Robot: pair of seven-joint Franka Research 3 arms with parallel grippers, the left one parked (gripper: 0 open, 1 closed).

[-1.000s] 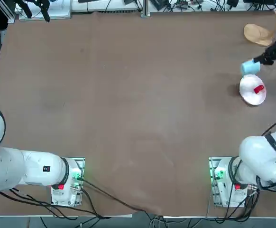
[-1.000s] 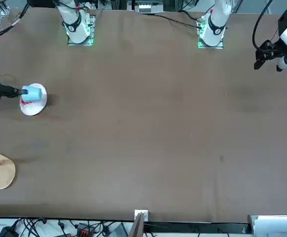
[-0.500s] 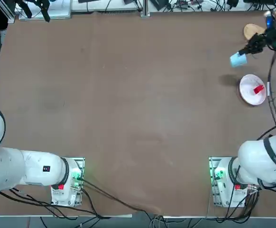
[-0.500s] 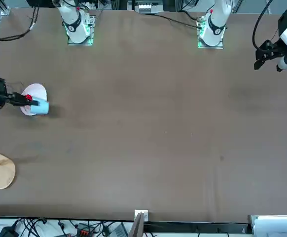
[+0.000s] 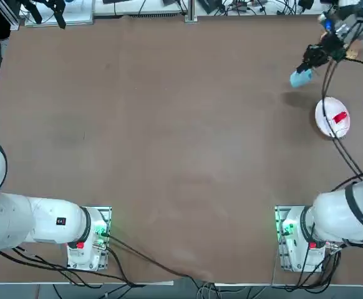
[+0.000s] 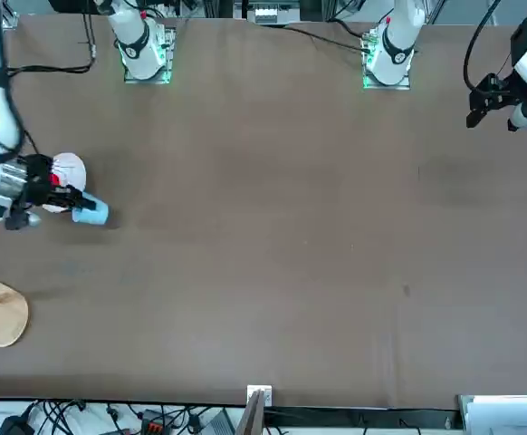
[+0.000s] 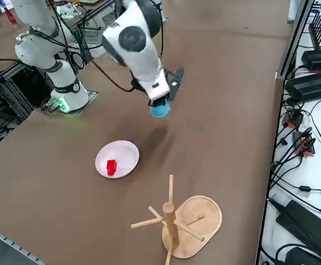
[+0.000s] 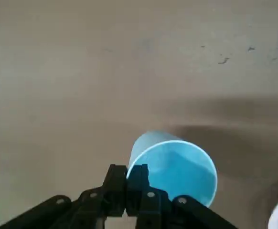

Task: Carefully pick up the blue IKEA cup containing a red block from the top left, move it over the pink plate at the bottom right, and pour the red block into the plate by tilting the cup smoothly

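Now the right gripper (image 8: pixel 127 172) is closed on the cup (image 8: pixel 179 167), its fingers nipping the wall at the rim. The wrist view looks straight into the cup's round mouth and pale blue inside. In the top view the cup is at the upper right, tilted and off the table (image 5: pixel 181 137), up and to the left of the plate (image 7: pixel 124 148) and apart from it. The block (image 7: pixel 111 167) lies on the plate, bright red against the pale surface. In the right side view the plate sits left of centre, with the cup up and to its right; a soft shadow falls on the table between them. A wooden stand (image 7: pixel 169 209) with pegs is at the lower middle of that view, rising from an oval wooden base (image 7: pixel 207 212). Seen from above, black cables (image 5: pixel 324 93) cross over the plate.
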